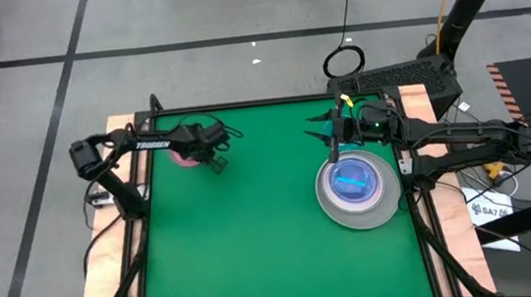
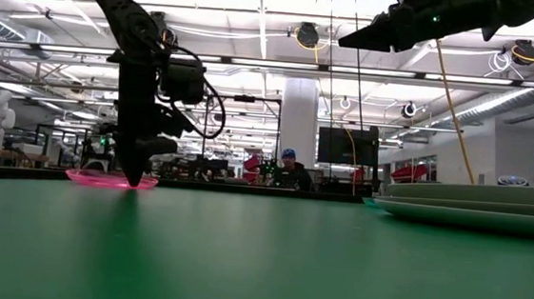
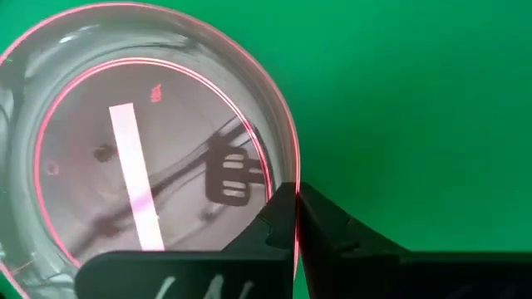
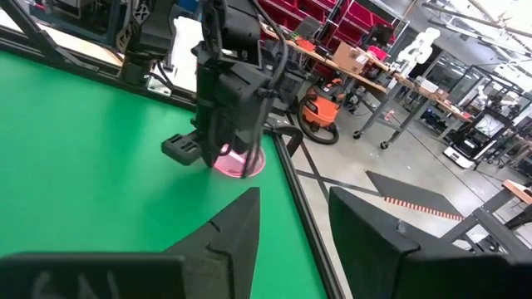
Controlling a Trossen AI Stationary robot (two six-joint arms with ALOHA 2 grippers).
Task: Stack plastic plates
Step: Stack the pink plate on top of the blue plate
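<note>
Spanning the frame, the green table (image 1: 256,248) carries everything shown; I am the robot, and both arms are mine.

Stack of plates (image 1: 357,190): it lies near the table's right edge, a large grey plate at the bottom and a blue translucent plate (image 1: 351,176) on top. In the low view the stack shows only as thin layered rims (image 2: 477,206), and I cannot count the layers.

My left arm: it reaches in from the table's left edge toward the far left part of the mat, forearm sloping steeply down, wrist turned straight down. White lettering runs along the forearm; I read "TROSSEN", partly cut off in the low view.

My right arm: it comes in from the right edge and waits above the table just beyond the stack, held high. My right gripper (image 1: 331,130) hangs clear of everything, its two fingers spread apart with nothing between them.

My left gripper (image 3: 297,218): its tips rest at table level, and its fingers are pressed together on the rim of the pink plate (image 3: 141,141).

Pink plate: small and translucent, it lies flat on the far left of the table, well apart from the stack.
</note>
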